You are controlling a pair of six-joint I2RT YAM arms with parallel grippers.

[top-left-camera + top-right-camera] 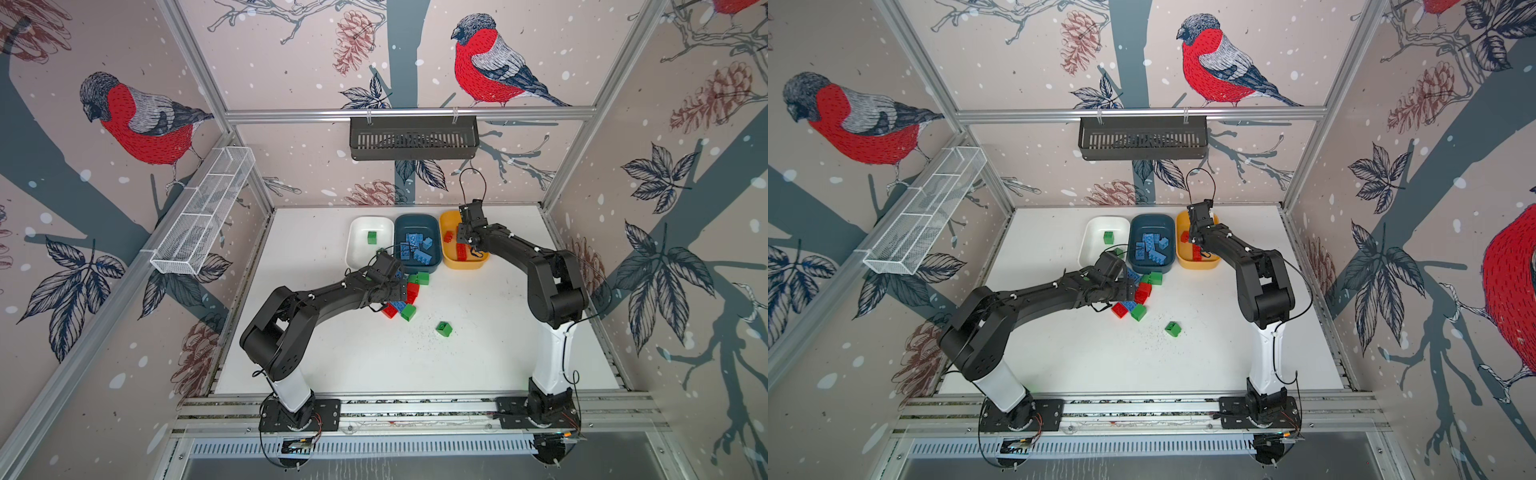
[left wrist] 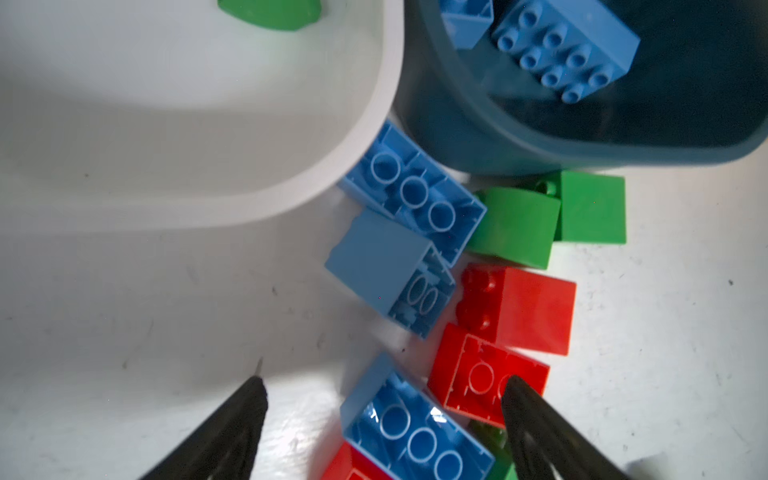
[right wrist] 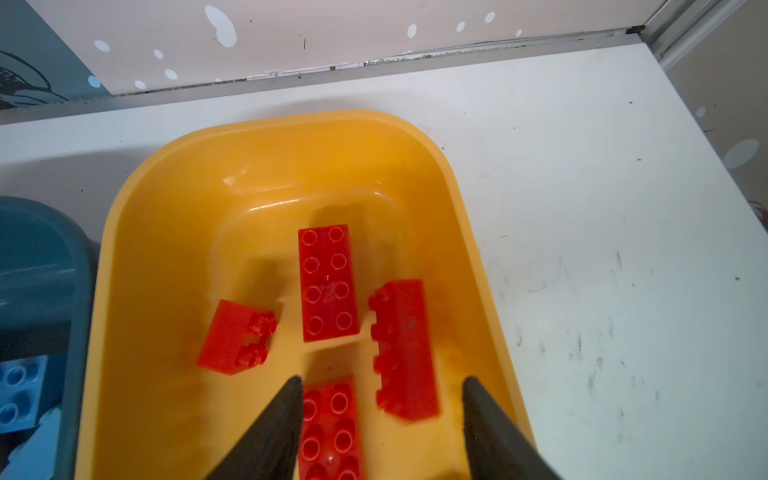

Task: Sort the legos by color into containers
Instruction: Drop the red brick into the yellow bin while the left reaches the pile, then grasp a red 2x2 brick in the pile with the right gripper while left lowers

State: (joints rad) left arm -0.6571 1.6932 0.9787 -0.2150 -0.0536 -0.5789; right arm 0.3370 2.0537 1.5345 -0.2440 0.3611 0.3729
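While the right pincer (image 3: 381, 378) hangs over the yellow tub (image 3: 174, 232) at the far right, fingers apart and nothing between them, we judge its step to be a drop-off. Four red bricks (image 3: 328, 282) lie in the tub below it, so its next move calls for lifting clear and heading to the pile (image 1: 405, 297). We read the left pincer (image 2: 383, 380) as lining up a pick: it stands wide, gripping nothing, low over the pile just on the near side of the teal tub (image 1: 405, 226) and the white tub (image 1: 361, 253). An upturned blue brick (image 2: 415, 432) lies between its fingers, closer to one than the other. That finger's tip overlaps an upturned red brick (image 2: 478, 382); whether it touches, we cannot tell. Closing cleanly calls for centring on the blue brick first, since red and green neighbours lie right against it. One green brick (image 1: 444, 328) sits alone, nearer and to the right.
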